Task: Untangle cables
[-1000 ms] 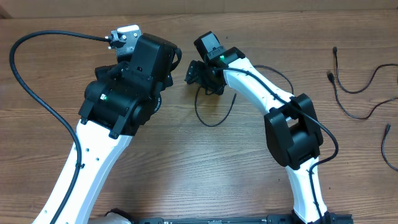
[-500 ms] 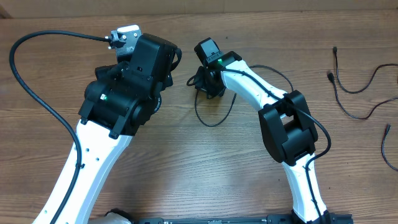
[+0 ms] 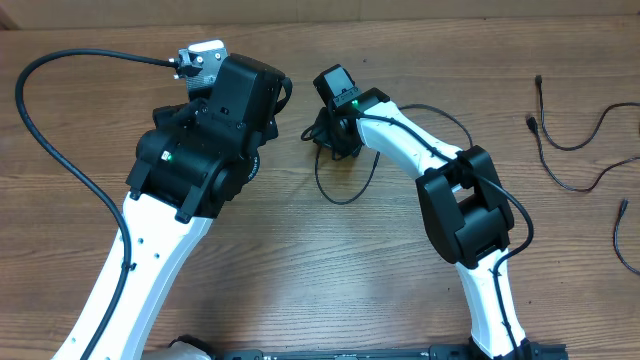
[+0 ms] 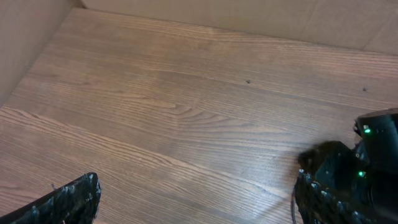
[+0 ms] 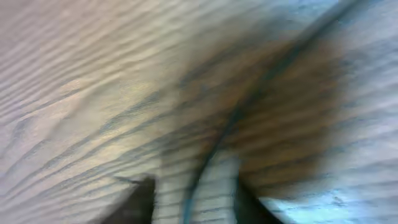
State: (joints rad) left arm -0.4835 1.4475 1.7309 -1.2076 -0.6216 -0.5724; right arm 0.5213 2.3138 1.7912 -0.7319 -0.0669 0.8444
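A thin black cable (image 3: 347,192) lies in a loop at the table's middle, its other stretch (image 3: 440,112) running right behind the right arm. My right gripper (image 3: 323,131) is low over the top of that loop. In the blurred right wrist view the cable (image 5: 214,149) runs between the two fingertips of the right gripper (image 5: 194,202), with bare wood showing on both sides of it, so the jaws stand apart. My left gripper (image 4: 196,205) is wide open over bare wood, just left of the right gripper. More thin cables (image 3: 572,143) lie at the far right.
A thick black arm cord (image 3: 40,130) curves along the left side from the left wrist camera (image 3: 202,60). The left arm's dark body (image 3: 205,145) fills the left middle. Another thin cable (image 3: 618,235) lies at the right edge.
The right arm's elbow has drawn left and its gripper has settled lower over the loop's top. Its jaws have narrowed around the cable. The left arm has not moved.
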